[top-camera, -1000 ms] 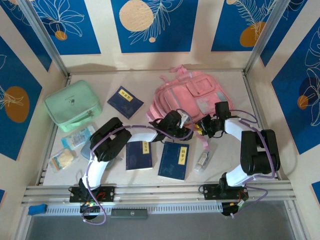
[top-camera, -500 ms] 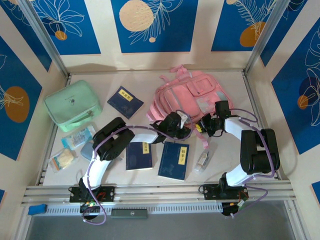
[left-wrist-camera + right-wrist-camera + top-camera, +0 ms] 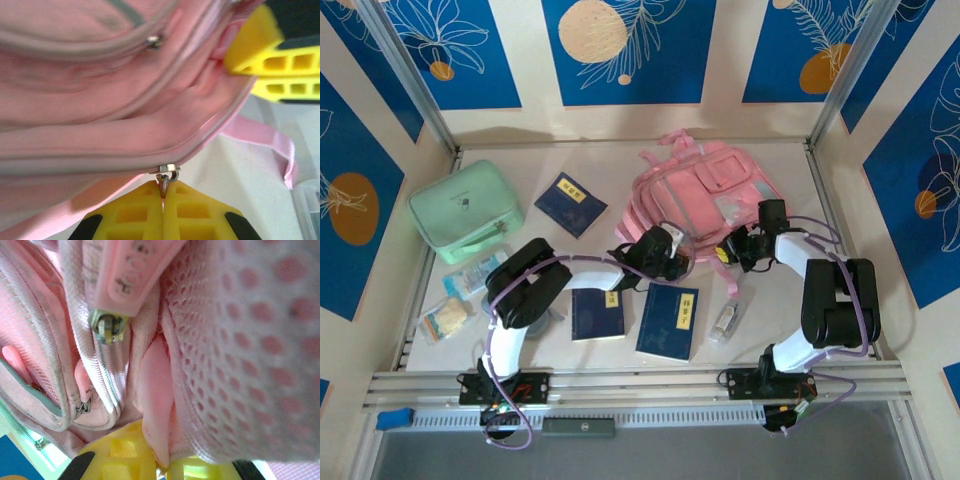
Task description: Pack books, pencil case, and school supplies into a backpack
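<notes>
Pink backpack [image 3: 710, 190], frame centre: left fingers [image 3: 132, 220] pinch its zip pull [image 3: 165, 181]; right fingers [image 3: 122, 452] pinch a fabric fold [image 3: 156, 400].

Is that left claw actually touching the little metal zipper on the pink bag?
Touching. The left wrist view shows the left gripper pinched shut on the metal zipper pull hanging from the backpack.

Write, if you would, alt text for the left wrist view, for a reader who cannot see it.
The left gripper is shut on a metal zipper pull at the lower edge of the pink backpack. At upper right, the right gripper pinches the backpack's fabric, and a pink strap trails onto the table.
</notes>
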{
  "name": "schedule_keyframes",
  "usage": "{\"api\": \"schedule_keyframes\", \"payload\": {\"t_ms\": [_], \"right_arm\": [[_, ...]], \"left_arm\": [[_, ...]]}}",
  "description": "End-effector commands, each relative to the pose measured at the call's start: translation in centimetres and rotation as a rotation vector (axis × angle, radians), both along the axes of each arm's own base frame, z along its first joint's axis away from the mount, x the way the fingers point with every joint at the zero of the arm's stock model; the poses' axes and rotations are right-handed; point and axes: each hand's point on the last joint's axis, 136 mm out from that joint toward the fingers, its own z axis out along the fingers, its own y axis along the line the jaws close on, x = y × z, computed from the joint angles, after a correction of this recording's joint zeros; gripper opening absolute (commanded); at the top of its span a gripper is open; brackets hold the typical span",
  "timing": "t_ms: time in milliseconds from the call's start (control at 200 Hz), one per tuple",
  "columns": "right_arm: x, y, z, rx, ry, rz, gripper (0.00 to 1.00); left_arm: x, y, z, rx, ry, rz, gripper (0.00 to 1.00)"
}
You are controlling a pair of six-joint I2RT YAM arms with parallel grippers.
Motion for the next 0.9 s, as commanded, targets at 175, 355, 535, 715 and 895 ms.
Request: {"api": "schedule_keyframes", "payload": {"t_ms": [175, 355, 535, 715, 895], "right_arm": [[2.7, -3.8, 3.7, -0.059, -0.108, -0.004, 0.0], [2.6, -2.9, 3.1, -0.036, -0.089, 0.022, 0.0], [2.0, -2.6, 2.2, -0.03, -0.068, 0.023, 0.0], [1.3, -2.0, 1.6, -0.012, -0.052, 0.034, 0.04], [0.4, -1.4, 1.4, -0.006, -0.033, 0.038, 0.14]], "left_arm": [[1.0, 3.6, -0.2, 0.086, 0.095, 0.061, 0.0], [0.4, 1.2, -1.9, 0.09, 0.154, 0.037, 0.0], [1.2, -0.2, -2.2, 0.051, 0.153, 0.083, 0.12], [2.3, -1.2, -1.8, 0.002, 0.104, 0.095, 0.23], [3.1, -1.7, -1.4, -0.02, 0.055, 0.092, 0.23]]}}
